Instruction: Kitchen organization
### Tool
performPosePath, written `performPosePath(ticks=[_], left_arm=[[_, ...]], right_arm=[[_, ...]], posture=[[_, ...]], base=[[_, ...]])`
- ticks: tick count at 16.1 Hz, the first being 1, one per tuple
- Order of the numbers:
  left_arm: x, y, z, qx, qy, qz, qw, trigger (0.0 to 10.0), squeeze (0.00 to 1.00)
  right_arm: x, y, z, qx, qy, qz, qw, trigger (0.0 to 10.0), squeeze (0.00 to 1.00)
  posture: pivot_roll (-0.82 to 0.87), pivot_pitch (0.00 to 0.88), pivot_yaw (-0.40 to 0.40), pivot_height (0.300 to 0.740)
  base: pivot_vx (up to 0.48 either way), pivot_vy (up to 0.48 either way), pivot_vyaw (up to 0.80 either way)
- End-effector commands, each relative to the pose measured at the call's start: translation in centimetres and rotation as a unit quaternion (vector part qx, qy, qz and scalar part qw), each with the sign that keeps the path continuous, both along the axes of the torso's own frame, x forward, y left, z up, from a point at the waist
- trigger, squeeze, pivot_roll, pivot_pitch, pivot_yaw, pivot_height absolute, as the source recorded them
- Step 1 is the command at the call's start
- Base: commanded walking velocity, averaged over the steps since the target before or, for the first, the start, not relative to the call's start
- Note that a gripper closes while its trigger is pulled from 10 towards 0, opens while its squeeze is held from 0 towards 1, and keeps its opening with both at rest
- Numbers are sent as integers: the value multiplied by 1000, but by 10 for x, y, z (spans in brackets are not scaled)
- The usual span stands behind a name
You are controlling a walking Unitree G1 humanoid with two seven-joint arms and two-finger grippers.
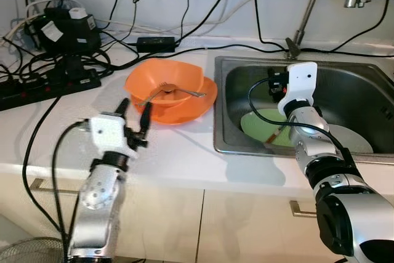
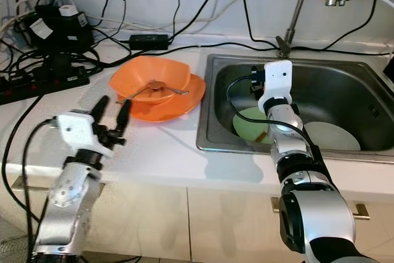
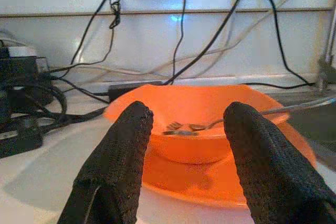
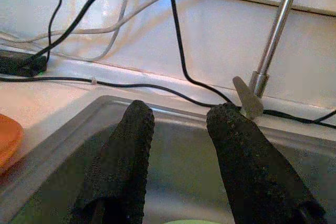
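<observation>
Orange bowl (image 1: 165, 84) with fork (image 1: 184, 92) on orange plate (image 1: 200, 104), tabletop (image 1: 160, 152) at 12 o'clock of left tool (image 1: 136, 114), spread wide, empty; right tool (image 4: 178, 145) parted over sink (image 1: 363, 84) holding green plate (image 1: 261, 124); sorting apparently barely begun.

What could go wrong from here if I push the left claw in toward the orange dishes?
1. The open left claw faces the orange plastic bowl on the orange plate; a push could slide both.
2. The metal fork and spoon lie loose in the bowl and may tip out.
3. Black cables crowd the white counter beside that arm and could snag it.
</observation>
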State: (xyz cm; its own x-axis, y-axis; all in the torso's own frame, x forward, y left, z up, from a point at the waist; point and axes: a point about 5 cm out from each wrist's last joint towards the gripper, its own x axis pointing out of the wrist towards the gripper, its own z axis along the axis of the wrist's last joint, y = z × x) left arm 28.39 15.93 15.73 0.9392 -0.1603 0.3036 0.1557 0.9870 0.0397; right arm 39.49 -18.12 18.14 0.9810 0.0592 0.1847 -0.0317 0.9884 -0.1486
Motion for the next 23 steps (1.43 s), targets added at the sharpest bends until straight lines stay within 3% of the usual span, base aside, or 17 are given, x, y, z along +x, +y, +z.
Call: performPosePath(ticks=[1, 12, 23], left_arm=[[0, -6, 9, 1, -18, -18, 1000, 10000, 0], [16, -5, 20, -2, -23, -7, 1000, 10000, 0], [22, 4, 2, 15, 21, 14, 1000, 10000, 0]], right_arm=[[1, 2, 4, 6, -8, 2, 1000, 10000, 0], [1, 3, 5, 5, -10, 5, 1000, 10000, 0], [2, 3, 6, 1, -9, 9, 1000, 10000, 0]], posture=[[112, 0, -10, 740], [98, 0, -6, 740], [95, 0, -14, 740]], base=[[0, 0, 0], [0, 0, 0], [0, 0, 0]])
